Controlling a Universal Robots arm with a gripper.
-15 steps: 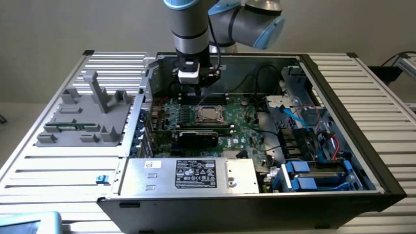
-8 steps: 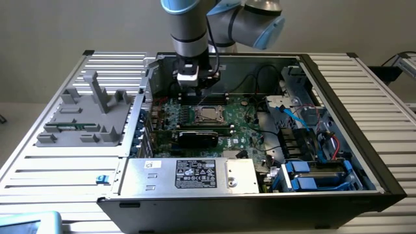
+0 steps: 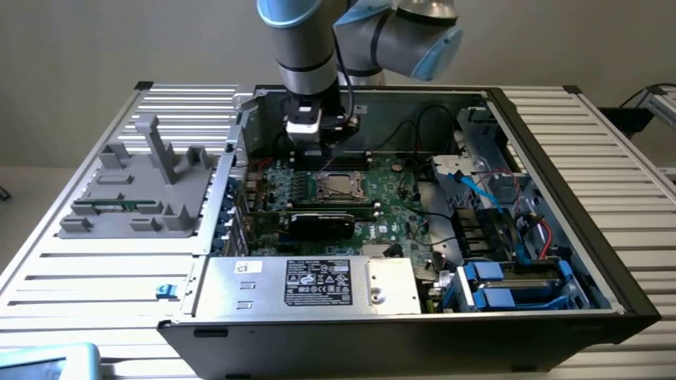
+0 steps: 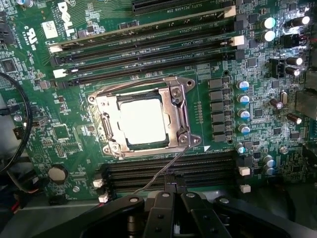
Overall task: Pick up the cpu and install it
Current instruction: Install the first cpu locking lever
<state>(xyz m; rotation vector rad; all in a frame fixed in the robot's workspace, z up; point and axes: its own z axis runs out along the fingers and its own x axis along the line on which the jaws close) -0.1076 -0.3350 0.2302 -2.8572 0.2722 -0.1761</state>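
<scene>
Wrist view, nearest first: the black fingers (image 4: 158,208) are pressed together, tips meeting with no gap, and they hold nothing. A thin grey wire lever (image 4: 163,171) runs from just by the tips up to the corner of the socket frame (image 4: 176,106). Inside that frame lies the cpu (image 4: 142,121), flat and square in its seat, its metal top glaring near-white under the light. The frame is stamped bright steel with screw heads at its corners; whether it is latched down I cannot tell.

As a judgement, the cpu handles as a light, stiff, thin plate: the polished lid is slippery, and the underside contacts are likely delicate, so the sound hold is on two opposite edges of the dark rim, never a squeeze across top and bottom. Seated as it is, the frame hems those edges in.

Around the socket spreads the green motherboard (image 4: 74,114), matt and crowded, with long black memory slots (image 4: 148,47) and a row of small silver-topped capacitors (image 4: 242,99).

At the centre of the exterior view the cpu (image 3: 336,184) sits directly below the grey-and-blue arm (image 3: 312,47). Beyond stand a black card (image 3: 322,223), the sheet-metal power supply (image 3: 306,285) at lower centre, the dark computer case (image 3: 549,261), a grey moulded tray (image 3: 138,190) on the exterior view's left, and the ribbed aluminium worktop (image 3: 85,277)
</scene>
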